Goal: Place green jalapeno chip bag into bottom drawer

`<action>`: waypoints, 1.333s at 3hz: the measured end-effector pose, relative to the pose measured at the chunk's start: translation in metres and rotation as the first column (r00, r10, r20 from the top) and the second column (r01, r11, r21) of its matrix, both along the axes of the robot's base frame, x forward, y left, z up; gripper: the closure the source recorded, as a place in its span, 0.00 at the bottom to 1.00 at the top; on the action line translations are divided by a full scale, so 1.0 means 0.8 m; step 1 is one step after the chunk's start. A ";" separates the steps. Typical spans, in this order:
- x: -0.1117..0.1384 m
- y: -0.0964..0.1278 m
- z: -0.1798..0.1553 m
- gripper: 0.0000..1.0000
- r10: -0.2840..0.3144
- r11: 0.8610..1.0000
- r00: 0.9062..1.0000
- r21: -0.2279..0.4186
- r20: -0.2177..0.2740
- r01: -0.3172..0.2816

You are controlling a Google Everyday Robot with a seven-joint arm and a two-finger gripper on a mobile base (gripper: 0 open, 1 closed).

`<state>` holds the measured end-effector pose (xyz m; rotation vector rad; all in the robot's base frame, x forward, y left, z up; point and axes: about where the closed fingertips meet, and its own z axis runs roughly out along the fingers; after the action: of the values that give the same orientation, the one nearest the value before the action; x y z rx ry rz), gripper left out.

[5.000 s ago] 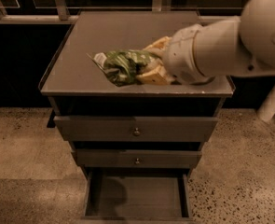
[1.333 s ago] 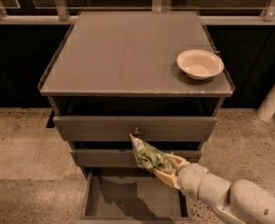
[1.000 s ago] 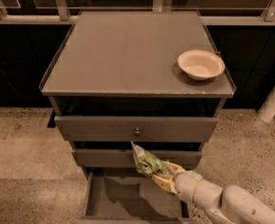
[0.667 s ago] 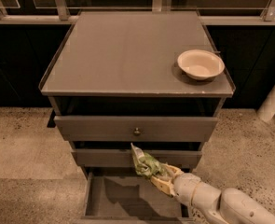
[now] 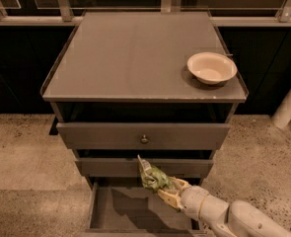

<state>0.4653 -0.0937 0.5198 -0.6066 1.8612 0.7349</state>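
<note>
The green jalapeno chip bag point(image 5: 151, 176) is a small crumpled green foil bag with a whitish end pointing up. My gripper point(image 5: 168, 191) is shut on it, reaching in from the lower right on a pale arm. The bag hangs in front of the middle drawer's face and above the right part of the open bottom drawer point(image 5: 120, 209). The bottom drawer is a wide flat grey tray pulled out toward me. The bag casts a shadow on the drawer floor.
A round cream bowl point(image 5: 211, 67) sits on the grey cabinet top point(image 5: 135, 53) at the right. The top drawer point(image 5: 144, 135) has a small round knob. A speckled floor surrounds the cabinet. A white post point(image 5: 289, 105) stands at the right.
The gripper with the bag came off the cabinet top and down in front of the drawers. Over the last second it has drifted slightly left and lower over the open bottom drawer.
</note>
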 end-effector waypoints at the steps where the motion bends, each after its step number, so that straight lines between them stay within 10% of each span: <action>1: 0.006 -0.003 -0.064 1.00 -0.019 1.000 0.998 -0.010 -0.062 0.019; 4: -0.003 -0.020 -0.174 1.00 -0.081 0.993 0.983 -0.103 -0.166 0.065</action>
<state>0.4632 -0.1093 0.3807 -0.5480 2.0754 0.6680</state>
